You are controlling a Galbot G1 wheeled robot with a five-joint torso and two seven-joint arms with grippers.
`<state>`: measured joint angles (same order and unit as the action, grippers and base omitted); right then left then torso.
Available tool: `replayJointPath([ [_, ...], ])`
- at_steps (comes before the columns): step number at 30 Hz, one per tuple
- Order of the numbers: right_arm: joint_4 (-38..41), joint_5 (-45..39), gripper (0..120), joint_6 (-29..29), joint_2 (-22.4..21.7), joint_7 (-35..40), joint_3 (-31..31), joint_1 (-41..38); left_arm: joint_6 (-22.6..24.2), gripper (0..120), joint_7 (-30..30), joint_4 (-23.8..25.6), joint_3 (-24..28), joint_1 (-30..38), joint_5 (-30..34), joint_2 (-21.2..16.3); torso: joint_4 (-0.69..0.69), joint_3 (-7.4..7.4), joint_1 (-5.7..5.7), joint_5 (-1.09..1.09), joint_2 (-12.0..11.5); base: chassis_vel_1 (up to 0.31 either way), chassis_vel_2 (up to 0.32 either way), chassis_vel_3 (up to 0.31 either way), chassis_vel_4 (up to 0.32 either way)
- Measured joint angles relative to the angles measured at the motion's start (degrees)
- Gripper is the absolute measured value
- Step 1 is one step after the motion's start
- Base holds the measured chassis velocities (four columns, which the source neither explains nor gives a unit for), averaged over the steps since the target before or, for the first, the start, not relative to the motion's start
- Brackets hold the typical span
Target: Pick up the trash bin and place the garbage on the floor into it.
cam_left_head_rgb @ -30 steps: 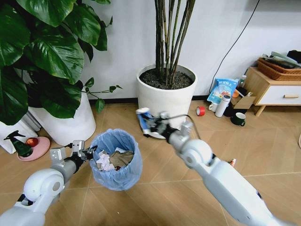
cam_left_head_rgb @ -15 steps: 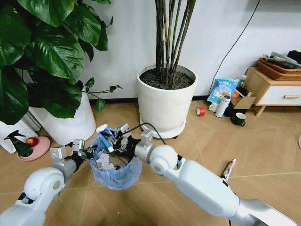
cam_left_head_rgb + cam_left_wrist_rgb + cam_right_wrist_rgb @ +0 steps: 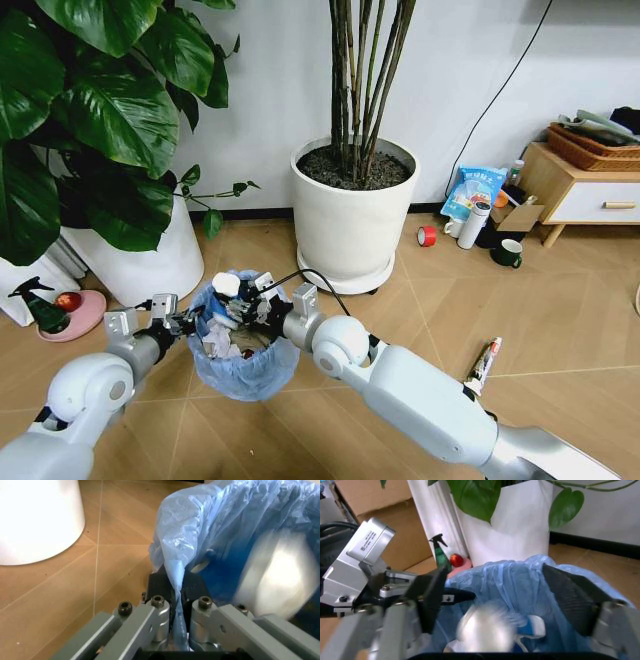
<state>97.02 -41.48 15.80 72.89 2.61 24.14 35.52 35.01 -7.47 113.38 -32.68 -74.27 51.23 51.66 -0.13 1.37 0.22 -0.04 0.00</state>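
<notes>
Trash bin point(image 3: 243, 340) hangs above the floor point(image 3: 420, 330) near the big white plant pot point(image 3: 352, 210), blue liner rim pinched in the left gripper point(image 3: 176, 588), jaws closed on the plastic at the bin's left rim. Right gripper point(image 3: 500, 592) sits directly over the bin mouth, jaws spread wide; a white-and-blue piece of garbage point(image 3: 487, 630) lies blurred just below them, inside the rim, apparently falling free. Key relation: piece straight below the open jaws, bin under both. A tube point(image 3: 481, 364) lies on the floor to the robot's right, right arm nearer.
</notes>
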Motion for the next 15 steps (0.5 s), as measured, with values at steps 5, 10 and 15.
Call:
replayJointPath([
  [5,0.57,0.19,89,-0.05,0.13,0.72,-1.32,0.18,-0.04,0,0.1,-0.34,-0.54,-0.01,0.01,0.02,0.0,0.0,0.0,0.0,0.0,0.0,0.0,0.0,0.0],
  [10,2.58,0.88,100,0.07,-0.72,3.61,-5.63,1.22,-0.1,0,0.87,-0.87,-1.74,-0.34,-0.08,-0.25,0.01,0.0,0.0,0.0,0.0,0.0,0.0,0.0,0.0],
  [15,6.33,1.71,100,1.65,-4.49,7.91,-12.47,5.15,-0.1,0,1.83,-1.35,-3.57,-0.88,-0.12,-0.95,0.01,0.0,0.0,0.02,0.0,0.0,0.0,0.0,0.0],
])
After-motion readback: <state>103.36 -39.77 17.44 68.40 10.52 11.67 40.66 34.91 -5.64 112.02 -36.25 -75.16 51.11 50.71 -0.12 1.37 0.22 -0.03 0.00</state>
